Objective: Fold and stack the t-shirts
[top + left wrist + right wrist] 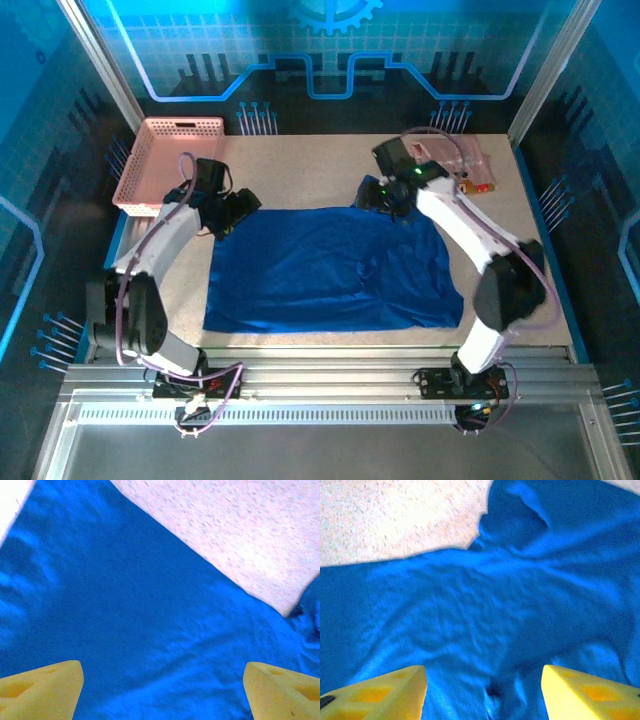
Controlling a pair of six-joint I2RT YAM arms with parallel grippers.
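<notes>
The left arm bends at the elbow and reaches away from its base toward the pink basket (170,160). The left gripper (238,208) is raised, just off the basket's near right corner. The right arm stretches farther out and angles back toward the basket, with the right gripper (385,195) well to the basket's right. The blue shirt (330,270) lies spread flat on the table (300,165), nearer the arm bases than the basket, and its far left corner lies just beside the basket. In the left wrist view, the left gripper (163,666) has its yellow fingers (45,687) wide apart, with blue cloth below the gap and nothing pinched. The right gripper (483,667) is likewise spread, over wrinkled blue cloth near the shirt's far edge. The pale pink plastic packet lies far to the basket's right, beyond the right gripper.
</notes>
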